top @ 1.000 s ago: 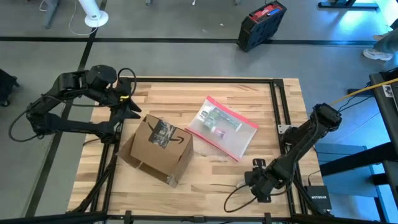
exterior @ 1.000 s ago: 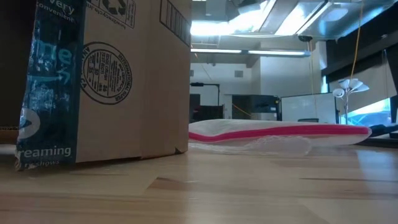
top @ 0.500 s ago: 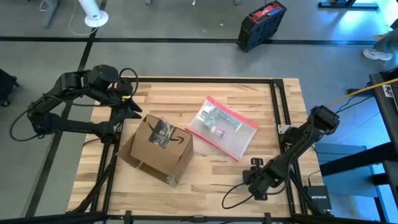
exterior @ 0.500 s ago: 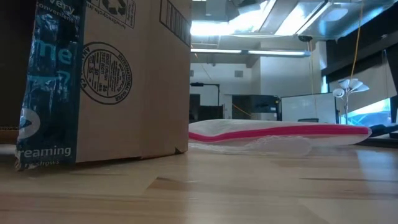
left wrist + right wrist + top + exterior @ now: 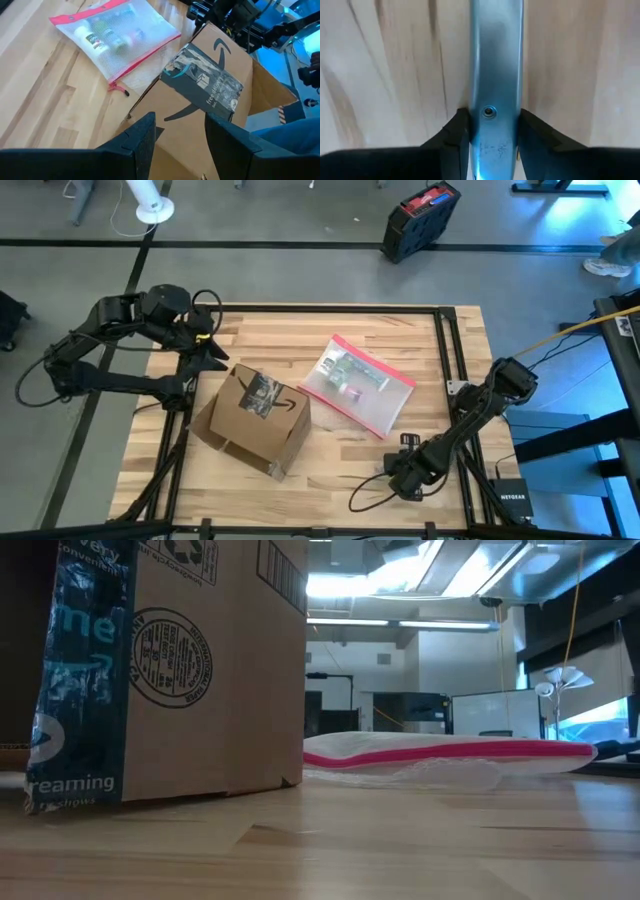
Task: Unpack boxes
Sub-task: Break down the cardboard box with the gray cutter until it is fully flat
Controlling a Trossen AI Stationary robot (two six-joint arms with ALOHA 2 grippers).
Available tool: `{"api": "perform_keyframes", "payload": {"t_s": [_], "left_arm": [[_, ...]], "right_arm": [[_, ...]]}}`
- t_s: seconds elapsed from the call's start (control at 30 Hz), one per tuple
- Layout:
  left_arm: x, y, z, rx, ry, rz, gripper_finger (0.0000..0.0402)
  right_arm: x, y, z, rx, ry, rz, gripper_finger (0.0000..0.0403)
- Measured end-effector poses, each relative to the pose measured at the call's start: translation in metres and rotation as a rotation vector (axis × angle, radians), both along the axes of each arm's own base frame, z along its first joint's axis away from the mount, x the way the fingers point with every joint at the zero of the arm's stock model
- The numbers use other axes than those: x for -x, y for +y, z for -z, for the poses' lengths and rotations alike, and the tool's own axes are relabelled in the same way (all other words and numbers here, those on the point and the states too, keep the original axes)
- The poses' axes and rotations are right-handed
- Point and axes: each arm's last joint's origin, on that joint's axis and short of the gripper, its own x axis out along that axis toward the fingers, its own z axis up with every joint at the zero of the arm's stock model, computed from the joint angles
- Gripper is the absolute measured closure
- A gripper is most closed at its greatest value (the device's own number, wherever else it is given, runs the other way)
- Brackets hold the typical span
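High view: box [image 5: 258, 417] just beside left tool [image 5: 212, 356]

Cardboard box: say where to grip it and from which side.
Grip the cardboard box by the open flap at its left end, coming from the left, where the left gripper already waits. The flap is a thin edge that the fingers can span; the body probably is too wide.

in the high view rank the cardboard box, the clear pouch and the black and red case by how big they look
1. cardboard box
2. clear pouch, nearly as big
3. black and red case, though it sits on the floor, farther from the camera
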Motion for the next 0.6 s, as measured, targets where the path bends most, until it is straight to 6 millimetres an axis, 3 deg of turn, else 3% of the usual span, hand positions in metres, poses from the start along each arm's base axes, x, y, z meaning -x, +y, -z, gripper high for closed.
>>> {"api": "perform_keyframes", "payload": {"t_s": [0.23,0.6], "left_arm": [[-0.002,0.001,-0.002,-0.022,-0.035,0.009,0.0240],[-0.003,0.001,-0.007,-0.052,-0.075,0.033,0.0240]], "right_arm": [[-0.024,0.003,-0.023,-0.028,-0.089,-0.006,0.0287],[-0.052,-0.015,-0.101,0.131,-0.230,-0.003,0.0287]]}}
